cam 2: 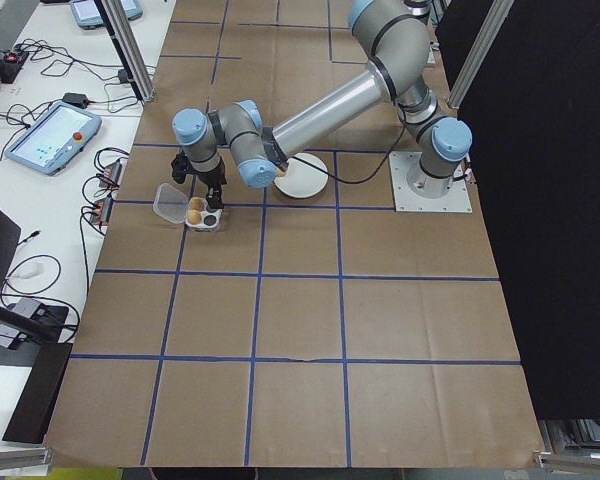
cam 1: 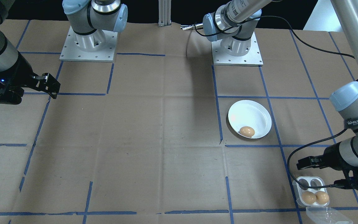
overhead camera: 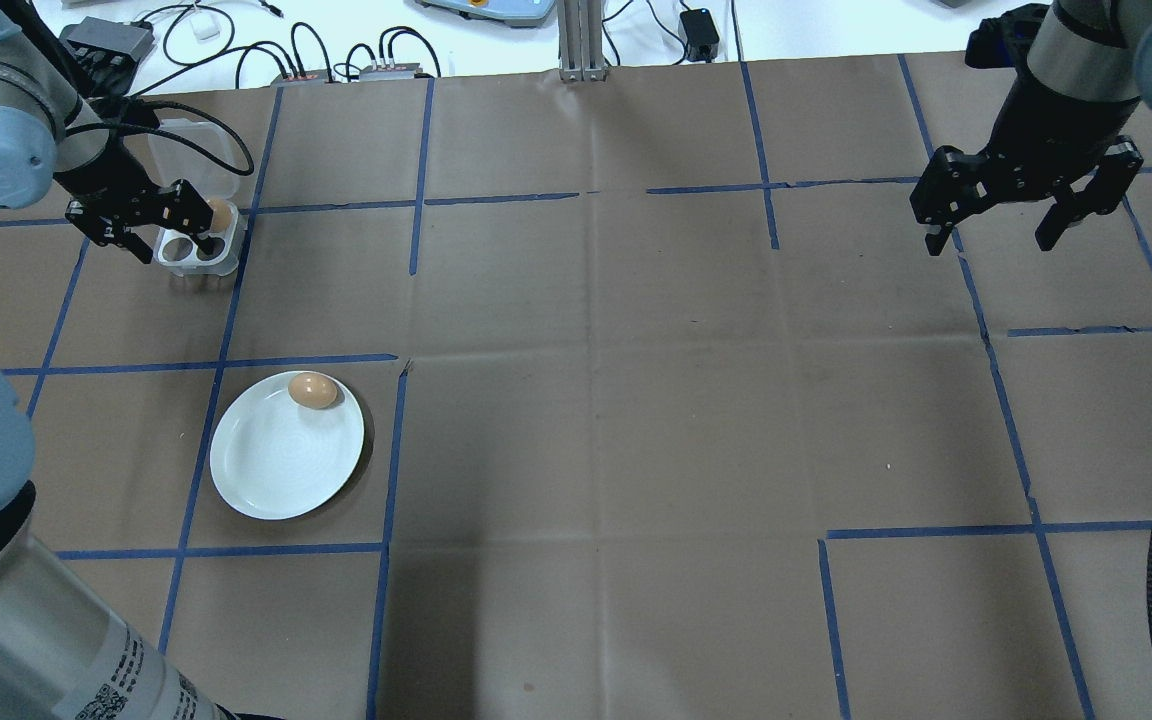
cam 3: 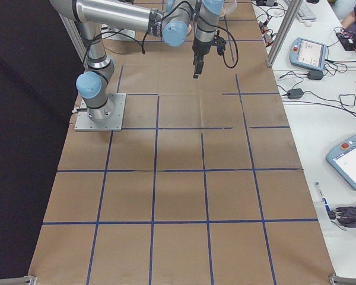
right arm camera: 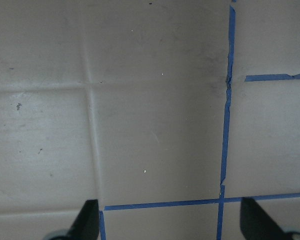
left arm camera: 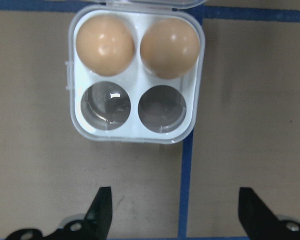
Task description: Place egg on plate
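one egg (cam 1: 247, 131) lay at the rim of the plate (cam 1: 253, 113) while the left gripper (left arm camera: 172, 212), jaws spread and empty, hung over the tray (left arm camera: 135, 125) holding two more eggs; an off-centre pinch could crack a shell.

light: even, overhead – soft shadows | focus: wrist views slightly blurred – no glare
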